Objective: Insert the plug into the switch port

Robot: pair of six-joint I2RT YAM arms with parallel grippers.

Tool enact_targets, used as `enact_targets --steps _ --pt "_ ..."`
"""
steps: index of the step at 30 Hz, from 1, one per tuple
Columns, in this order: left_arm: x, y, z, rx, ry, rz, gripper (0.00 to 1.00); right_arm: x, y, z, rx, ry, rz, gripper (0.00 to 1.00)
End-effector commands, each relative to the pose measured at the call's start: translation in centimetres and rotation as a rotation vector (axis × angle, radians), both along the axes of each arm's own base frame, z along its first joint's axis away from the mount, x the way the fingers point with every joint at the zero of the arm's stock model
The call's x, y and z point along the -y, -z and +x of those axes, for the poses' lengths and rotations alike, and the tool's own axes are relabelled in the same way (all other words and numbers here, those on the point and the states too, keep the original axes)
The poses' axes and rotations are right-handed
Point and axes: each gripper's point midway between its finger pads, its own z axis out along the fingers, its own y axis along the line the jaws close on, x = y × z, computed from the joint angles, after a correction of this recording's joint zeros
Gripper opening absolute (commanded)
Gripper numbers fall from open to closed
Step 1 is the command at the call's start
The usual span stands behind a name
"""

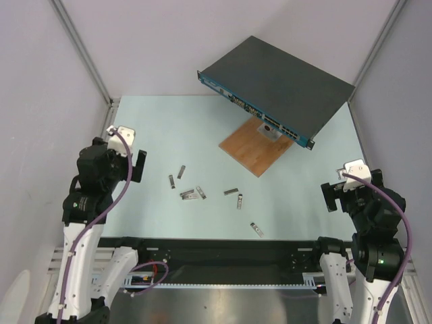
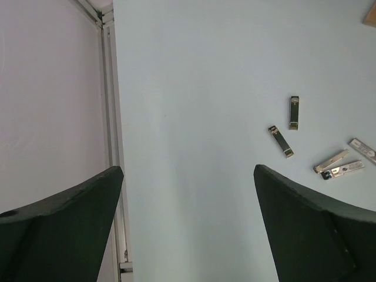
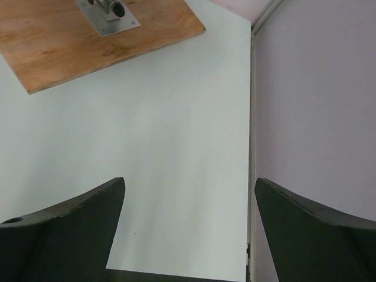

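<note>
Lying loose on the table [image 1: 297, 182], several slim metal plugs [image 1: 192, 194], well short of the raised switch [image 1: 277, 81]; left gripper [image 2: 188, 176] and right gripper [image 3: 188, 182] both agape, empty; risk: plug skids or is pinched askew, then jams at port row [image 1: 270, 123].

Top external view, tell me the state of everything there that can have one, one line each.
left tool: open, empty.
right tool: open, empty.
switch: raised above the wooden board, blue front strip towards the arms.
plugs: lying loose on the table, none gripped.
wooden board: flat on the table, partly under the switch.
</note>
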Motion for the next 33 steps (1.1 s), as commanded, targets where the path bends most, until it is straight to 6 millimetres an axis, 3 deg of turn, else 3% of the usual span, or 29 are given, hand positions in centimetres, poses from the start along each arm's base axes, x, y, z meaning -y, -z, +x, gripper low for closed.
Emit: enact_targets --steps 1,4,10,12,16,19,20,22,23,25,29,33 --pt "-0.8 2.3 1.6 -0.092 -0.009 0.064 1.0 1.2 -0.4 0.1 0.034 0.093 0.027 1.0" --pt "-0.1 3.6 2.5 -0.151 0.105 0.145 1.0 1.1 0.0 -0.2 -0.01 0.066 -0.013 1.0" --pt "2.5 6.9 4.4 -0.216 0.496 0.365 1.0 0.0 0.8 -0.6 -0.074 -0.014 -0.021 1.0" --pt "4.3 8.7 3.8 -0.241 0.683 0.388 0.99 -0.7 1.0 -0.7 -0.087 -0.053 -0.009 1.0" --pt "6.4 11.5 2.8 -0.203 1.089 0.593 1.0 -2.1 1.4 -0.7 -0.098 -0.13 0.017 1.0" --pt "7.3 13.5 3.5 -0.22 1.209 0.603 1.0 -3.4 1.5 -0.9 -0.131 -0.217 0.03 1.0" --pt "7.4 13.0 4.2 -0.209 1.262 0.656 1.0 -3.9 1.7 -1.1 -0.154 -0.247 0.034 1.0" --pt "7.2 15.6 3.7 -0.344 1.377 0.635 0.97 -5.1 2.2 -1.5 -0.215 -0.32 0.065 1.0" --pt "7.2 15.0 4.6 -0.344 1.392 0.642 0.96 -5.5 2.3 -1.7 -0.233 -0.342 0.08 1.0" --pt "7.2 16.6 4.5 -0.427 1.47 0.603 1.0 -5.6 2.3 -1.5 -0.247 -0.346 0.091 1.0" --pt "7.6 17.5 6.0 -0.412 1.541 0.625 1.0 -5.7 1.4 -0.7 -0.212 -0.346 0.1 1.0" --pt "8.0 19.3 6.5 -0.393 1.629 0.684 0.91 -5.7 1.3 -0.1 -0.215 -0.345 0.112 1.0"
